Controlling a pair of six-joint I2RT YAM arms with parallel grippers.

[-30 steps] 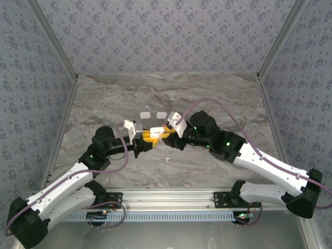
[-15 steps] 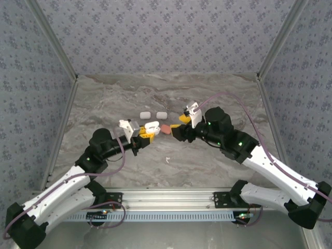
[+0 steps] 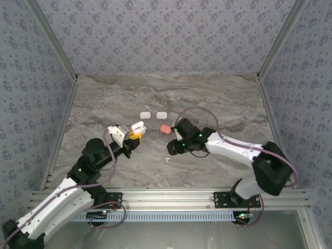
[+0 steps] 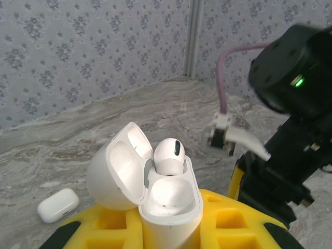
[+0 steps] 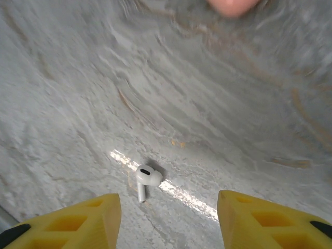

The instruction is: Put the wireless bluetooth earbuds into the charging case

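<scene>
My left gripper [image 3: 136, 134] is shut on an open white charging case [image 4: 171, 207], held upright with its lid [image 4: 111, 171] swung back to the left. One white earbud [image 4: 168, 154] sits in the far socket; the near socket is bare. A second white earbud [image 5: 147, 179] lies on the marble [image 3: 168, 159], stem toward me. My right gripper [image 5: 167, 210] hangs open just above it, and the earbud lies nearer the left yellow finger [image 5: 78, 223]. In the top view the right gripper [image 3: 171, 148] points down a little behind that earbud.
Two closed white cases [image 3: 145, 114] [image 3: 162, 115] lie toward the back of the marble table [image 3: 223, 104], and a salmon-pink case [image 3: 165, 128] lies close behind the right gripper. One closed white case [image 4: 57, 205] rests behind the held case. Patterned walls enclose three sides.
The two grippers were together at the case; the right one has pulled away and dropped over the loose earbud on the table. The left arm has drawn back leftward with the case.
</scene>
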